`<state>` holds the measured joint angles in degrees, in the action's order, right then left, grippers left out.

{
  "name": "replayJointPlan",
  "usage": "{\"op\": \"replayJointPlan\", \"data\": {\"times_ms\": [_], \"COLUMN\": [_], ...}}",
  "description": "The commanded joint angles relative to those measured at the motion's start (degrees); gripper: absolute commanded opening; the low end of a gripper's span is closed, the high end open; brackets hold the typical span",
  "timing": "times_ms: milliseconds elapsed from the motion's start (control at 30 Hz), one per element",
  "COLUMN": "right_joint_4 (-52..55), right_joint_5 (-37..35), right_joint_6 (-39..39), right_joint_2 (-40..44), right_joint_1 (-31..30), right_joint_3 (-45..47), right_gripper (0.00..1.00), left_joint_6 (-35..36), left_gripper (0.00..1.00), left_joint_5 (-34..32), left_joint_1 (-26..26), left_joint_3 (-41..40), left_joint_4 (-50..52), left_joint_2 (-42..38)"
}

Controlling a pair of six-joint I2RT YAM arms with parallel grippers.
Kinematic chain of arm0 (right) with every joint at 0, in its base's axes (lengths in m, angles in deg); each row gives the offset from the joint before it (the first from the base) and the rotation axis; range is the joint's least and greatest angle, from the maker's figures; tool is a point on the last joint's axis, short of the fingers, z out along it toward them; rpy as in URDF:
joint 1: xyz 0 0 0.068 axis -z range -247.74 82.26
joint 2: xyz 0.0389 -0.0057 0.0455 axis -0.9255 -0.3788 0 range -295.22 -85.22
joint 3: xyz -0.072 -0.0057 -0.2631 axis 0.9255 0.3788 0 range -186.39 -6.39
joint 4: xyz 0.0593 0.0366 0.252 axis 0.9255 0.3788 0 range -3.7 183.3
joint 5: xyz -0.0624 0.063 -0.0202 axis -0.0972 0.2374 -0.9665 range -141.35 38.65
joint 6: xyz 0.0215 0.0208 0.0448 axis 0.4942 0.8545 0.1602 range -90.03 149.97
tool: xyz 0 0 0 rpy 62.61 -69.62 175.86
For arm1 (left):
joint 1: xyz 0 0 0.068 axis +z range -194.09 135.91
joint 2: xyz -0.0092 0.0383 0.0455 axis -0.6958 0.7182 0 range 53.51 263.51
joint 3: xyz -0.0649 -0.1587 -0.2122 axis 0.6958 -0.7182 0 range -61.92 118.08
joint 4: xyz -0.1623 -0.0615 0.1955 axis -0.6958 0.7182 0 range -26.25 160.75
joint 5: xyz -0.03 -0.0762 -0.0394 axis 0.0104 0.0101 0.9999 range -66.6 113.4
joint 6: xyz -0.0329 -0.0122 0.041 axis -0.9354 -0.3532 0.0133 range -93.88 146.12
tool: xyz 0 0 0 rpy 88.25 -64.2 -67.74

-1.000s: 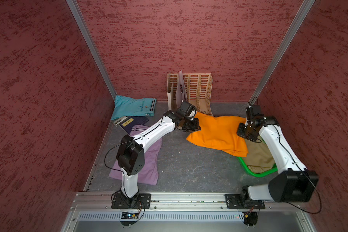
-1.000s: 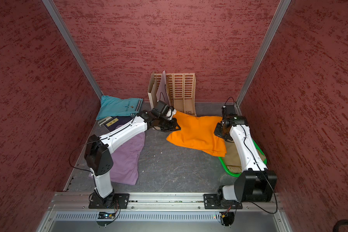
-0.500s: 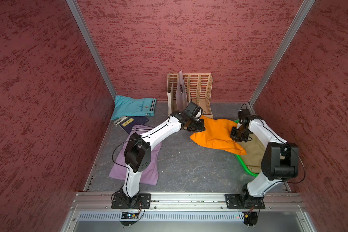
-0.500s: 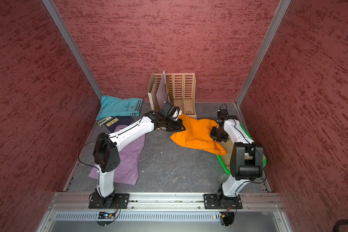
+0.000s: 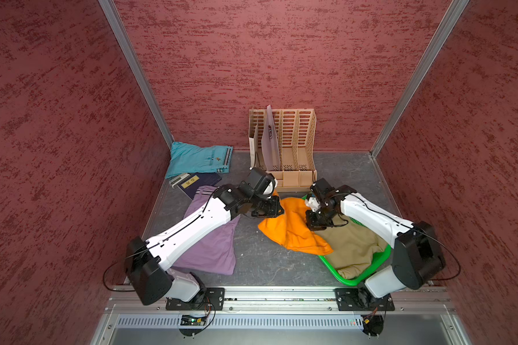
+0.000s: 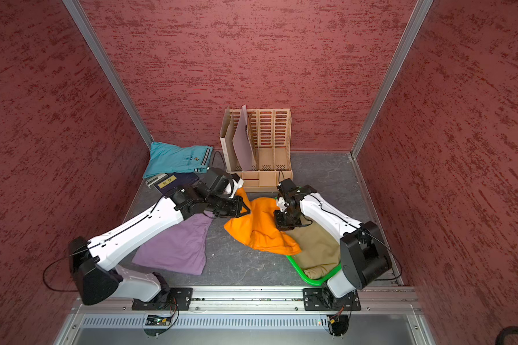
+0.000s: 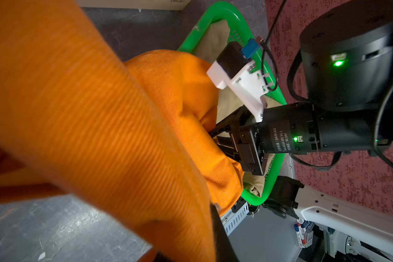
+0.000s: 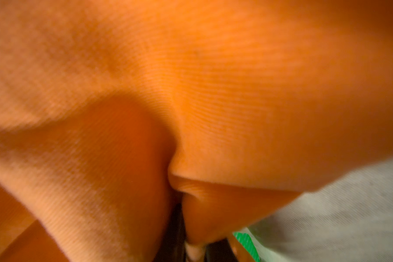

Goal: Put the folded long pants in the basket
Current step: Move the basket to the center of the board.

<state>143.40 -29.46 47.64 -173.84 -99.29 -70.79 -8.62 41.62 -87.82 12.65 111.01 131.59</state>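
Green basket [image 5: 331, 268]: mostly covered by khaki pants [image 5: 352, 248] and orange pants [image 5: 290, 228].
Lilac pants [image 5: 214, 251]: middle hidden under left arm [image 5: 192, 228].
Dark blue booklet [image 5: 205, 180]: label too small to read.
Right wrist view: orange pants, blurred.

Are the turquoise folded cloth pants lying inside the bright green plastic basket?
No, the turquoise folded cloth pants lie on the grey floor in the far corner, apart from the bright green plastic basket.
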Motion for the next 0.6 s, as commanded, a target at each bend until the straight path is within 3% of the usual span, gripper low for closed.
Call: {"op": "replayJointPlan", "data": {"times_ms": [0, 267, 567], "right_joint_4": [0.77, 0.65, 8.01], "right_joint_5": [11.70, 12.33, 11.15], "right_joint_6": [-2.92, -7.14, -12.59], "right_joint_2": [0.08, -10.24, -33.01], "right_joint_1": [-5.53, -8.57, -15.74], "right_joint_3": [-0.30, -8.60, -38.26], "right_gripper": [0.00, 0.00, 0.00], "left_joint_6": [-0.78, -0.36, -0.68], "left_gripper": [0.00, 0.00, 0.00], "left_joint_5": [1.56, 2.06, 2.88], "left_joint_1": [0.38, 4.77, 7.65], "left_joint_3": [-2.44, -7.83, -10.92], "left_joint_4": [-2.41, 2.36, 3.34], "left_joint_2": [-4.60, -12.87, -15.93]}}
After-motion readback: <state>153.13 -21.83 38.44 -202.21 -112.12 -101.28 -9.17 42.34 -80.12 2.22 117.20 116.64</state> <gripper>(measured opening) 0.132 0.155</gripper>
